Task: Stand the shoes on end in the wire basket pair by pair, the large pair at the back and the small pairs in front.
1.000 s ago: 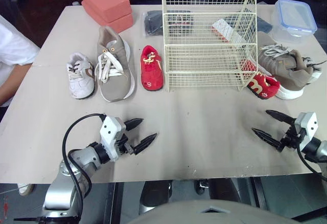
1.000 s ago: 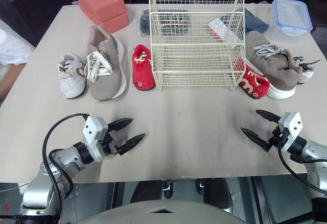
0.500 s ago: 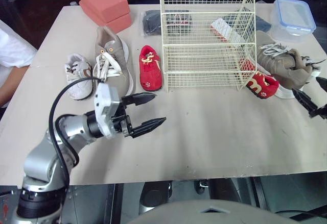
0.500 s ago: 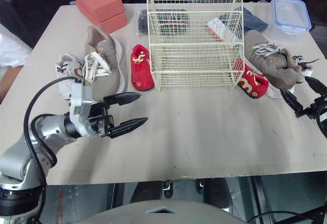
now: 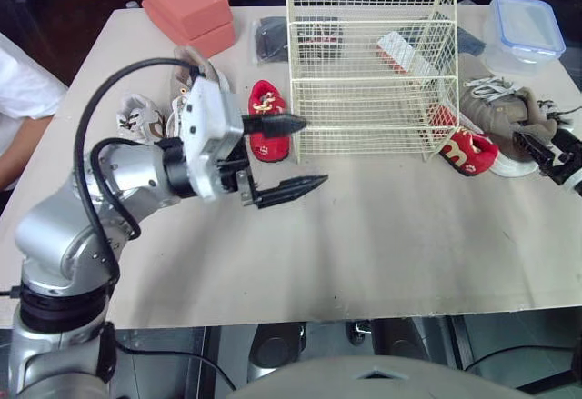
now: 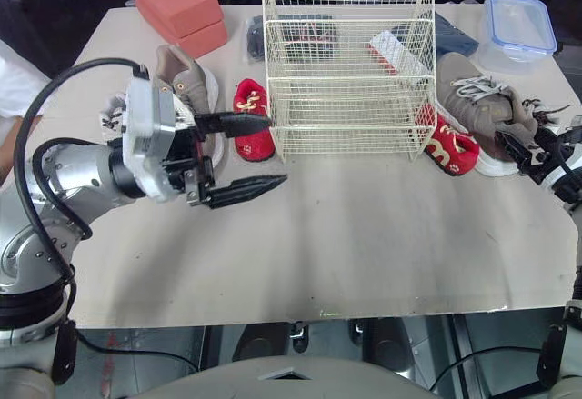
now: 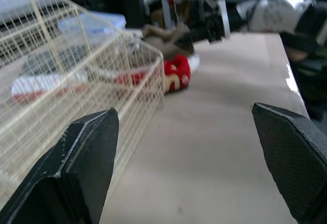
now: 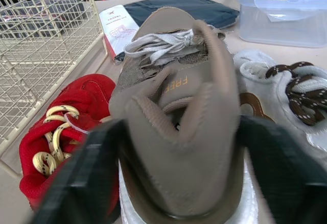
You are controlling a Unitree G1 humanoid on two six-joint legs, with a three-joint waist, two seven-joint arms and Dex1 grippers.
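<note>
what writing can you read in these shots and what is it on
"FREE": orange letters on the taupe knit sneaker.
"TRAVEL": on the white flat packet with red edge; its smaller print is too blurred.
White sole mark on the small red shoe: unreadable.

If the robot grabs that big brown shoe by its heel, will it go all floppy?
Probably only a bit: the big tan fabric sneaker has a thick white sole that should keep it stiff. Its soft padded heel collar may squash when pinched. The loose white laces will likely dangle.
</note>
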